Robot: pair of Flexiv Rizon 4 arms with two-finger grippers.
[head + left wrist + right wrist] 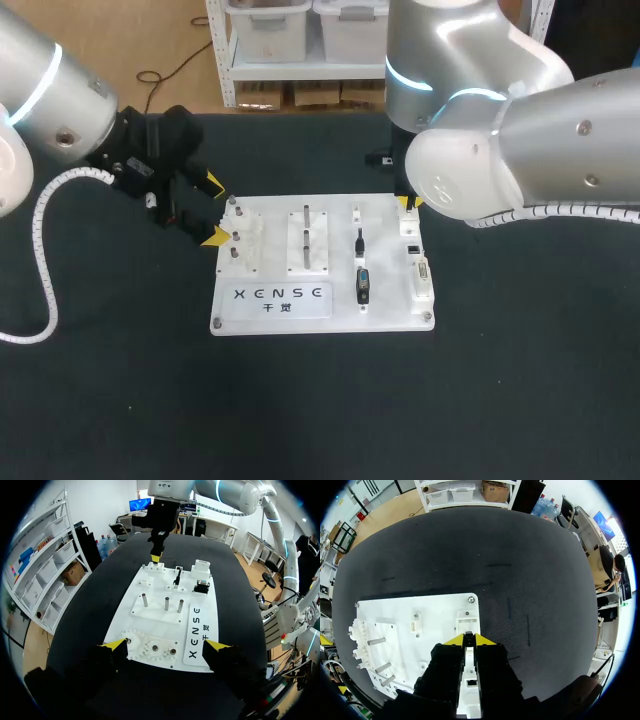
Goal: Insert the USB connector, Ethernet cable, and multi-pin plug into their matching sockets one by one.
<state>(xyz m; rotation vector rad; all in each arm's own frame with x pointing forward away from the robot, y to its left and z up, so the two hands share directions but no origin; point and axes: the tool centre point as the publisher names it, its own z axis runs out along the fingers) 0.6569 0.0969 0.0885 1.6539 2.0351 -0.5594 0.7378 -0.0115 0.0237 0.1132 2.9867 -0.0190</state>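
A white board holds a black Ethernet plug and a black multi-pin plug in its middle column. Sockets run down its right column. My right gripper hangs over the far right socket block. Its fingers stand almost together, shut on a small, mostly hidden piece that I take for the USB connector. The small holder beside it is empty. My left gripper is open at the board's left edge, astride the gears.
Upright metal pegs stand in the board's middle, and white gears with posts along its left side. Black table cloth surrounds the board. My left arm's white corrugated cable loops over the table at the left.
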